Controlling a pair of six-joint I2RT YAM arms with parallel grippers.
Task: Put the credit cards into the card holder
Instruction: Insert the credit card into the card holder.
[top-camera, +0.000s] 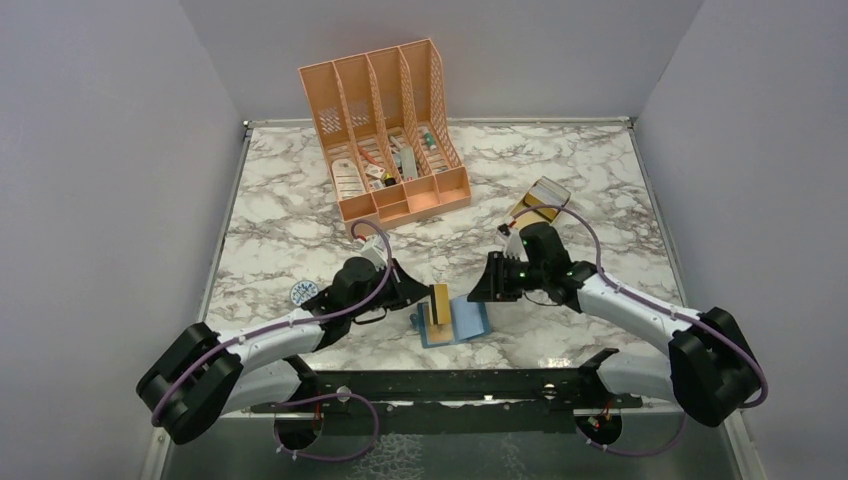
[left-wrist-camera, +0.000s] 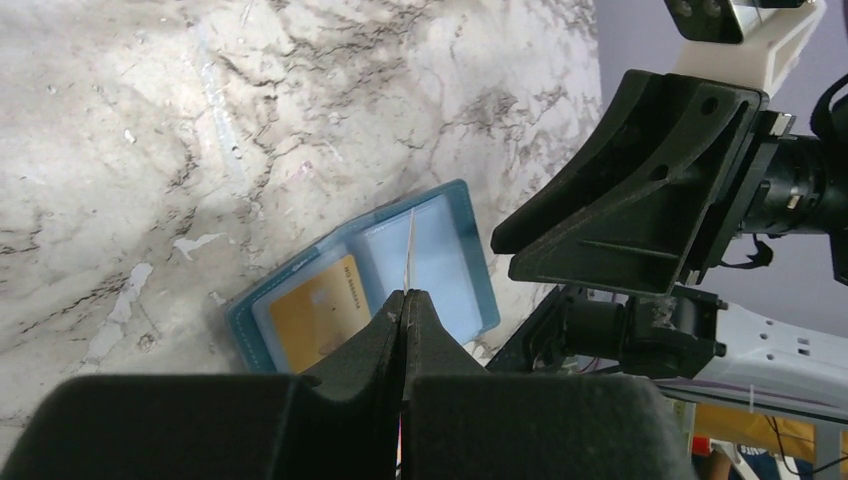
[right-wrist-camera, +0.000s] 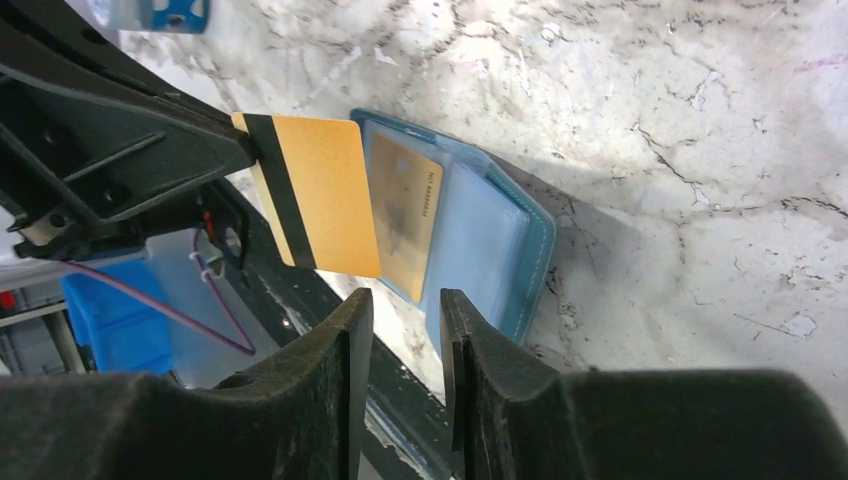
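numbers on the card unreadable

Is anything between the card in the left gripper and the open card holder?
Nothing visible. The striped gold card, pinched in the left gripper, hangs over the open card holder; the right gripper, jaws apart, sits off to the side.

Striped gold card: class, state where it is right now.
Top view, front centre: the card stands on edge, pinched in the left pincer, over the open card holder.
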